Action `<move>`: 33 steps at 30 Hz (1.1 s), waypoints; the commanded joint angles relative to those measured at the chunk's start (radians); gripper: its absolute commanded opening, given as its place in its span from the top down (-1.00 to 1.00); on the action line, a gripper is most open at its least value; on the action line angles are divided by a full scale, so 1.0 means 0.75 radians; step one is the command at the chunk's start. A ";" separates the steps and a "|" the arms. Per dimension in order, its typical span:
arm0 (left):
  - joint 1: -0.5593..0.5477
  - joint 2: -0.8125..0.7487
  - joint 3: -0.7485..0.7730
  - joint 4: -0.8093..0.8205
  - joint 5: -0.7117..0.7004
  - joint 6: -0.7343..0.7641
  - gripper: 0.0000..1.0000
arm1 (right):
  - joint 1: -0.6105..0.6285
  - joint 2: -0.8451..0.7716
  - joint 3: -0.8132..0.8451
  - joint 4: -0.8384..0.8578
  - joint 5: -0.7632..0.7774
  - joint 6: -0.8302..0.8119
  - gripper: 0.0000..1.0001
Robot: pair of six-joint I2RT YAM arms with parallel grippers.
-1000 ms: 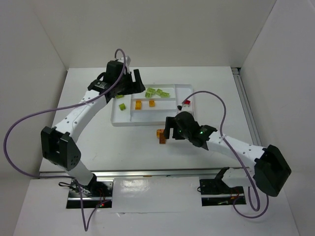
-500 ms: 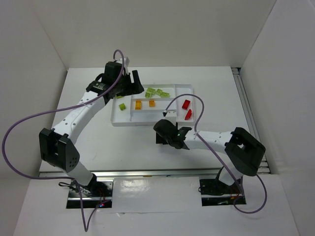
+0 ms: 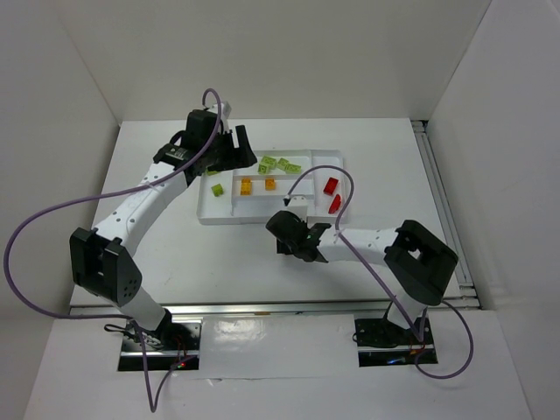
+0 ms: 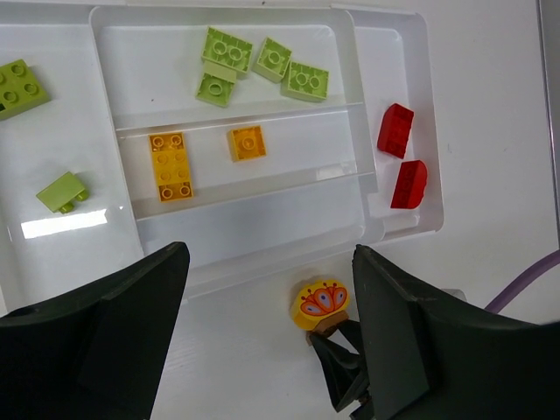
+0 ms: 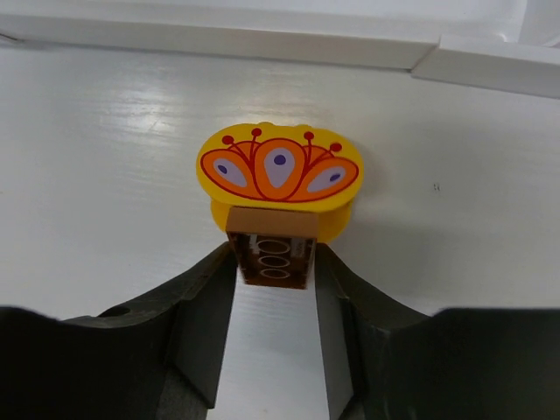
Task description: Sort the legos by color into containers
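Brown brick (image 5: pixel 271 238), yellow-capped, on table (image 5: pixel 105 175) just beside tray (image 4: pixel 262 229): right gripper (image 5: pixel 274 273) narrow, seemingly pinching it. Step: pick. Next: lift, carry to a compartment. Left gripper (image 4: pixel 269 280) wide, hovering.

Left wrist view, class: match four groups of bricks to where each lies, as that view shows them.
Things
1. red bricks
2. orange bricks
3. four clustered lime bricks
4. printed piece

Places
A. on the table, outside the tray
B. tray's top strip
C. tray's right-end section
D. strip just below the top one

Pairs: 1-C, 2-D, 3-B, 4-A
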 commanded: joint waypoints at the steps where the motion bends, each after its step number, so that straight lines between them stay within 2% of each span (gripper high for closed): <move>1: 0.005 0.009 0.001 0.018 0.021 0.001 -0.72 | 0.010 0.016 0.059 0.057 0.058 -0.004 0.07; 2: 0.005 0.009 0.001 0.018 0.021 0.001 -0.72 | 0.010 0.016 0.059 0.042 0.070 -0.004 0.18; 3: 0.005 0.009 0.001 0.018 0.021 0.013 -0.72 | 0.010 0.016 0.077 0.026 0.070 -0.004 0.41; 6: 0.005 0.009 0.001 0.018 0.033 0.013 -0.72 | 0.010 -0.039 0.089 -0.023 0.082 -0.004 0.78; 10: -0.028 0.009 0.001 -0.002 0.040 0.080 -0.69 | 0.010 -0.219 0.073 -0.062 0.025 -0.086 0.87; 11: -0.042 0.009 0.001 -0.020 0.025 0.103 -0.69 | -0.063 -0.278 0.055 -0.062 -0.032 -0.106 0.90; 12: -0.073 -0.009 0.001 -0.020 0.025 0.127 -0.69 | -0.115 -0.420 0.028 0.017 -0.251 -0.139 0.90; 14: -0.085 -0.046 -0.013 -0.033 0.062 0.213 -0.69 | -0.301 -0.560 -0.058 0.113 -0.546 -0.254 0.86; 15: -0.085 -0.062 -0.026 -0.033 0.062 0.240 -0.72 | -0.372 -0.658 -0.072 0.142 -0.835 -0.272 0.84; 16: -0.085 -0.074 -0.040 -0.033 0.050 0.282 -0.72 | -0.450 -0.687 -0.072 0.165 -0.986 -0.311 0.84; 17: -0.073 -0.109 -0.040 -0.051 0.001 0.307 -0.72 | -0.611 -0.704 -0.072 0.165 -1.259 -0.311 0.84; 18: -0.059 -0.131 -0.065 -0.051 0.021 0.340 -0.69 | -0.693 -0.704 -0.072 0.205 -1.411 -0.311 0.84; 20: -0.044 -0.178 -0.130 0.014 0.196 0.460 -0.69 | -0.891 -0.704 -0.084 0.267 -1.653 -0.240 0.84; 21: -0.044 -0.235 -0.189 0.041 0.278 0.499 -0.73 | -0.935 -0.704 -0.084 0.364 -1.851 -0.203 0.84; 22: -0.044 -0.266 -0.228 0.083 0.487 0.581 -0.77 | -0.968 -0.704 -0.111 0.424 -1.925 -0.108 0.84; 23: -0.044 -0.297 -0.265 0.181 0.574 0.604 -0.85 | -0.998 -0.704 -0.111 0.479 -1.979 -0.066 0.84; 25: -0.044 -0.377 -0.383 0.306 0.716 0.620 -0.88 | -0.999 -0.716 -0.129 0.559 -2.079 -0.011 0.84; 27: -0.059 -0.418 -0.465 0.496 0.704 0.620 -0.88 | -0.999 -0.716 -0.115 0.548 -2.167 -0.010 0.84; 33: -0.167 -0.459 -0.635 0.756 0.700 0.771 -0.85 | -0.999 -0.763 -0.086 0.370 -2.270 -0.086 0.84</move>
